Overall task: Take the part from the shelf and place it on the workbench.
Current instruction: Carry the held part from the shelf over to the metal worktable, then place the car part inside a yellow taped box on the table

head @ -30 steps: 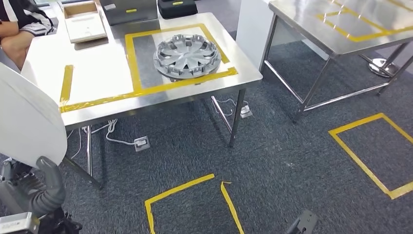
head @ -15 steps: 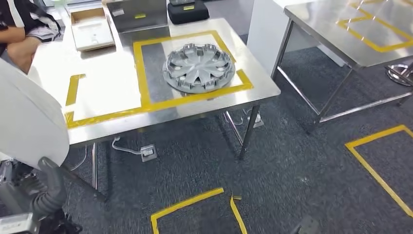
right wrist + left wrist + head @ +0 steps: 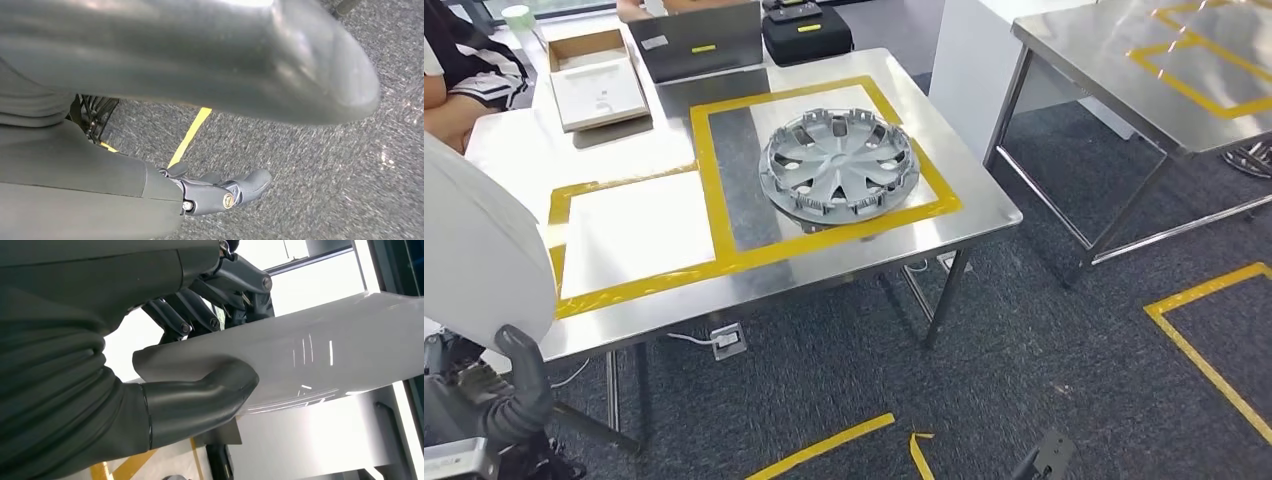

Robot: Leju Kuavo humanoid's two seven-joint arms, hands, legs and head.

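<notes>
The part, a large white curved panel [image 3: 474, 250], stands at the left edge of the head view, gripped by my left hand [image 3: 514, 390] at its lower edge. In the left wrist view the thumb [image 3: 200, 405] presses one face of the panel [image 3: 325, 355] and the dark fingers [image 3: 200, 315] clamp the other. The workbench [image 3: 984, 205] is a steel table ahead with two yellow-taped rectangles; the left one [image 3: 634, 235] is white and bare. My right hand [image 3: 1046, 458] hangs low over the carpet, its fingers [image 3: 220, 192] apart and holding nothing.
A silver hubcap [image 3: 839, 162] lies in the right taped rectangle. A laptop [image 3: 699, 40], a black case [image 3: 806, 30] and an open box [image 3: 596, 75] sit at the table's far side, beside a seated person [image 3: 459, 70]. Another steel table [image 3: 1144, 70] stands to the right.
The whole view has shifted: the workbench now sits nearer and lower in the picture, with its left taped rectangle fully visible. The panel stays in my left hand.
</notes>
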